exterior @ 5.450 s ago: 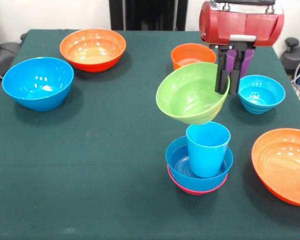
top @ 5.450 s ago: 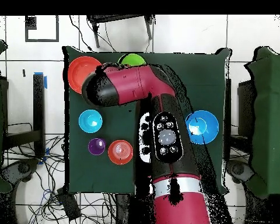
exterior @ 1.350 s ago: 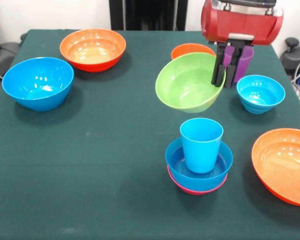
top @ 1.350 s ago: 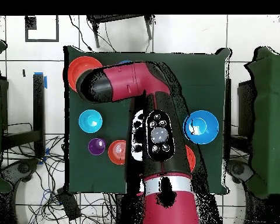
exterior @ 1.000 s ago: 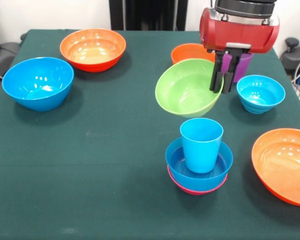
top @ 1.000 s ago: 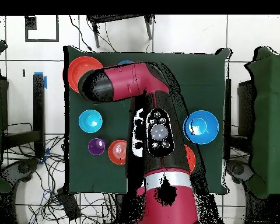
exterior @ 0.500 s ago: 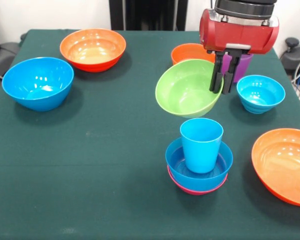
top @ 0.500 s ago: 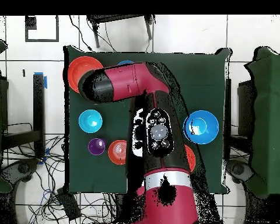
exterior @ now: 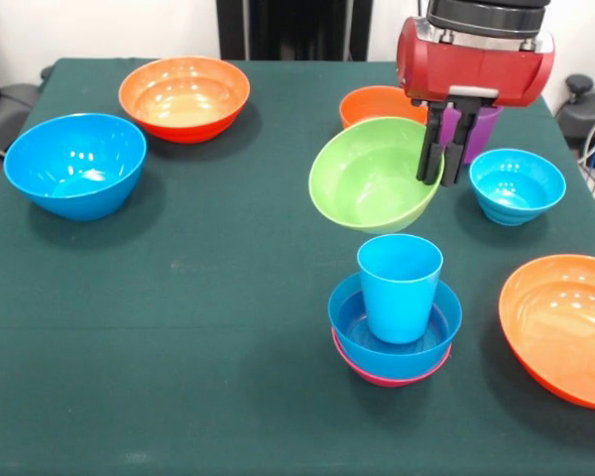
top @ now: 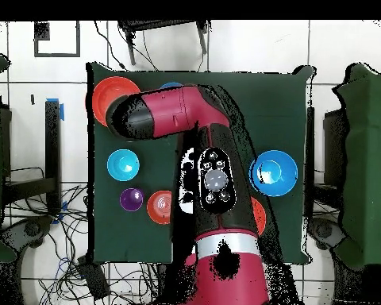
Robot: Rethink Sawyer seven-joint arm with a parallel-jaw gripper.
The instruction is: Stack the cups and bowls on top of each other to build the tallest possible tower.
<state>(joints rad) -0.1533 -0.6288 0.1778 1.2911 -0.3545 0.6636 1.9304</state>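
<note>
The tower stands near the front right: a pink bowl (exterior: 389,376) at its base, a blue bowl (exterior: 351,315) in it, and the light blue cup (exterior: 399,288) upright on top. My gripper (exterior: 443,180) is shut on the right rim of a green bowl (exterior: 367,177). It holds the bowl tilted, just behind the tower and a little left of it. The purple cup (exterior: 488,123) stands behind the gripper and also shows in the overhead view (top: 131,199). In the overhead view the arm (top: 186,119) hides the gripper and the green bowl.
A small orange bowl (exterior: 375,102) and a cyan bowl (exterior: 517,184) flank the gripper. A large orange bowl (exterior: 565,327) lies at the right edge. Another orange bowl (exterior: 183,96) and a big blue bowl (exterior: 76,164) sit on the left of the table (exterior: 198,317).
Earlier the green bowl hung right over the light blue cup; it has drawn back toward the robot. The cup now sits a little more to the left. No motion in the last half second.
</note>
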